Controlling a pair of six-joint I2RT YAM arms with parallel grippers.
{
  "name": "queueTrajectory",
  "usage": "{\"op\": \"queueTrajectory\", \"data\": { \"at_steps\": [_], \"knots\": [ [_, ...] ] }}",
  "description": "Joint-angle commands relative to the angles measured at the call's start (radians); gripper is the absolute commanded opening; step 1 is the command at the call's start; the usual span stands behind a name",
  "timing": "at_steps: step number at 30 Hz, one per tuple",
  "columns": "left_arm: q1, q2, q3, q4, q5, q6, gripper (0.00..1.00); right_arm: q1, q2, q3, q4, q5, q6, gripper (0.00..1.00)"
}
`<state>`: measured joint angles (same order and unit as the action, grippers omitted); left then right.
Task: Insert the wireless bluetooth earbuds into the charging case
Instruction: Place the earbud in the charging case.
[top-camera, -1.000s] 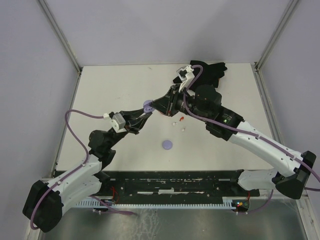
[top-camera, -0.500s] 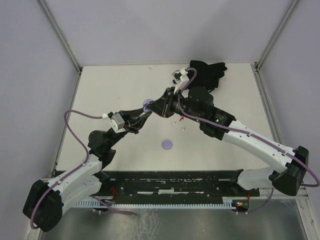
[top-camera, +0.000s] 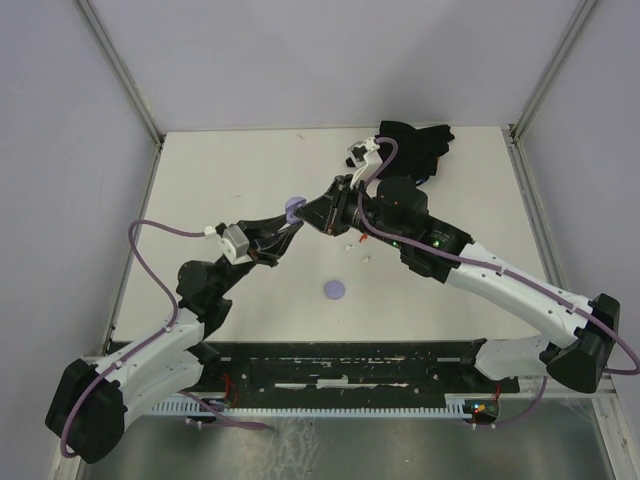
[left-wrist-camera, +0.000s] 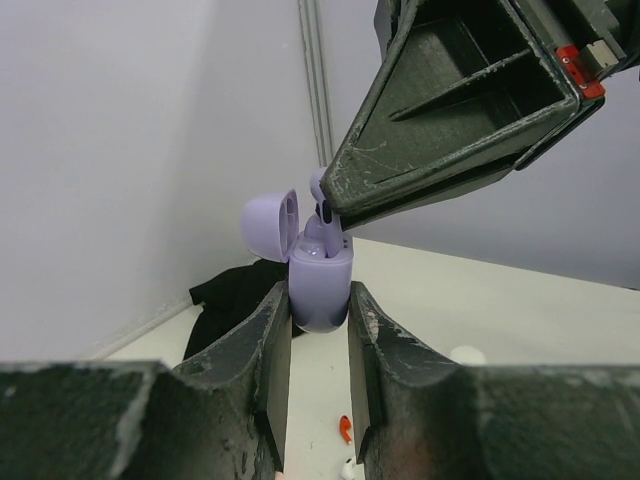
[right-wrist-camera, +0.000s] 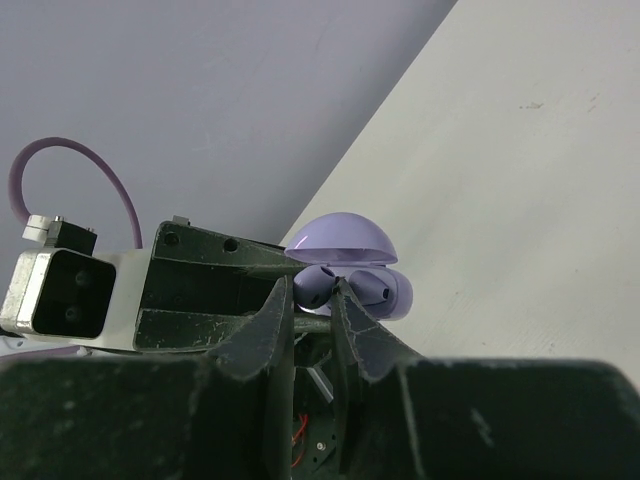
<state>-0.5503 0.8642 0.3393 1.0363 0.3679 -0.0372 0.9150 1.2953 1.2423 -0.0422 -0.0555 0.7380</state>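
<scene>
The left arm (top-camera: 165, 345) and right arm (top-camera: 510, 290) have white shells on their long links and black housings at the joints and bases, and a lavender cable (top-camera: 140, 250) runs along each. A small white-grey camera box (top-camera: 238, 243) sits at each wrist, and a green light (top-camera: 437, 240) glows on the right arm. The left pincer (left-wrist-camera: 318, 300) and right pincer (right-wrist-camera: 313, 295) are dark wedges scuffed with pale scratches; a red tab (left-wrist-camera: 568, 58) marks the right one.
</scene>
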Motion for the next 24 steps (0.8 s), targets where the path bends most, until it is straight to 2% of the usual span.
{"op": "queueTrajectory", "data": {
  "at_steps": [1,15,24],
  "knots": [
    [0.004,-0.014,0.020,0.083,-0.058,-0.028,0.03,-0.001,-0.039,-0.010,-0.030,0.053,0.002,0.20],
    [0.003,0.000,0.016,0.037,-0.049,-0.026,0.03,0.004,-0.034,0.011,-0.057,0.037,-0.003,0.25],
    [0.004,0.044,0.006,0.022,-0.009,-0.033,0.03,0.007,-0.005,0.048,-0.070,-0.004,-0.026,0.32]
  ]
}}
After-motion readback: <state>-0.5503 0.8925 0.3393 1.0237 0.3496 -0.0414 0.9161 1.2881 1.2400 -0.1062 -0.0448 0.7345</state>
